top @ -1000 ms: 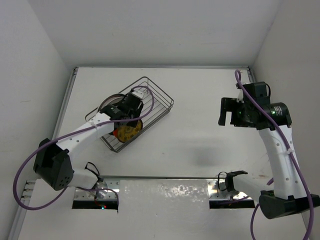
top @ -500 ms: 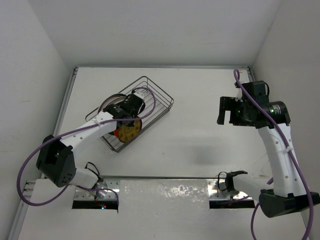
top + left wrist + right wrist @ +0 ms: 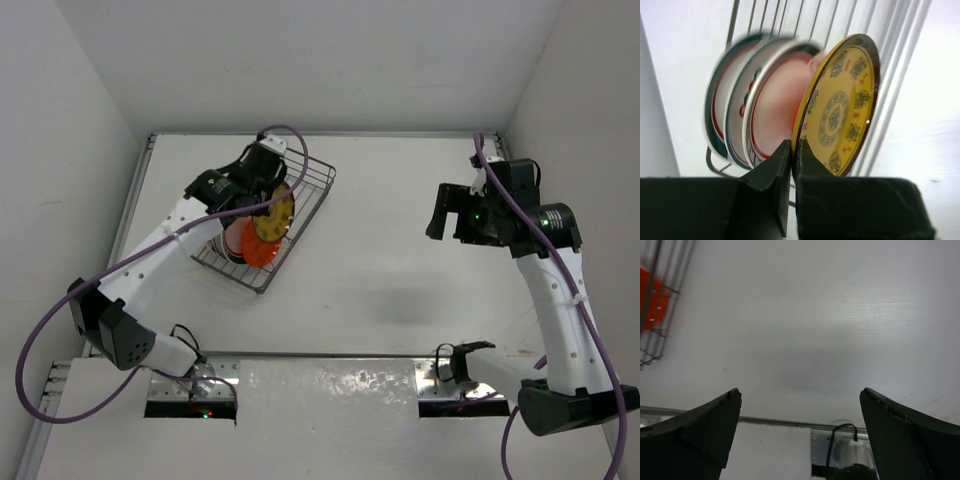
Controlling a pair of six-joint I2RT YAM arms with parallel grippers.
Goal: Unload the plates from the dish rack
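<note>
Glossy, smooth-glazed yellow plate [image 3: 840, 105]; thin dark metal-wire dish rack [image 3: 306, 200]; smooth, matt white table [image 3: 400, 200].

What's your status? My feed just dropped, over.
Left gripper shut on yellow plate rim, plate being lifted out of dish rack. Right gripper open, over table. Other plates packed close behind.

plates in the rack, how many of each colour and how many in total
yellow patterned plate: 1
orange plate: 1
white plates with teal or red trim: 3 (blurred in the left wrist view, so not certain)
total: 5
</note>
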